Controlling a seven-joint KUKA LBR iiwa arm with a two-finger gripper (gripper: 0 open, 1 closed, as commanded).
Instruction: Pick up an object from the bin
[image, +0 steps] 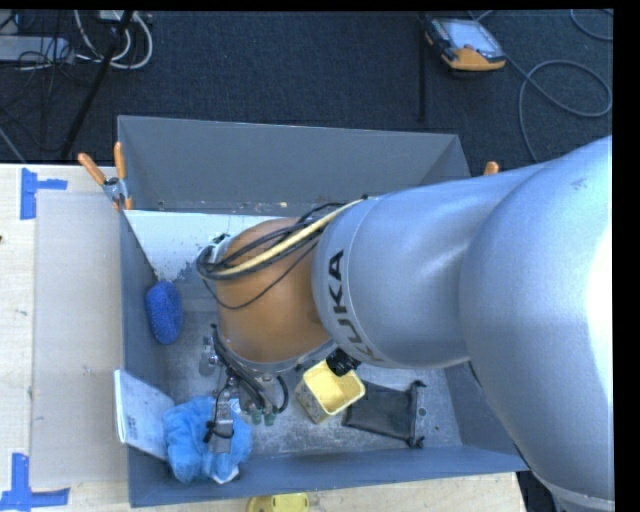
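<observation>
grey bin (290, 165) holds blue cloth (192, 442), yellow cup (333, 388); end effector (224, 425) over cloth, grip state unclear.

Grey bin (290, 165); light-blue cloth (195, 450); darker blue oblong (164, 311); yellow block (332, 390); black piece (385, 412); white, perhaps printed, card (140, 405).

One brand mark
Black letters "UKA" (336, 290) run along the arm (450, 270); print on the white card (135, 410) in the bin's (290, 165) lower-left corner is unreadable.

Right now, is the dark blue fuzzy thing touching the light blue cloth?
Apart. The camera view shows bare grey bin floor between the dark blue oblong thing by the left wall and the light blue cloth.
</observation>
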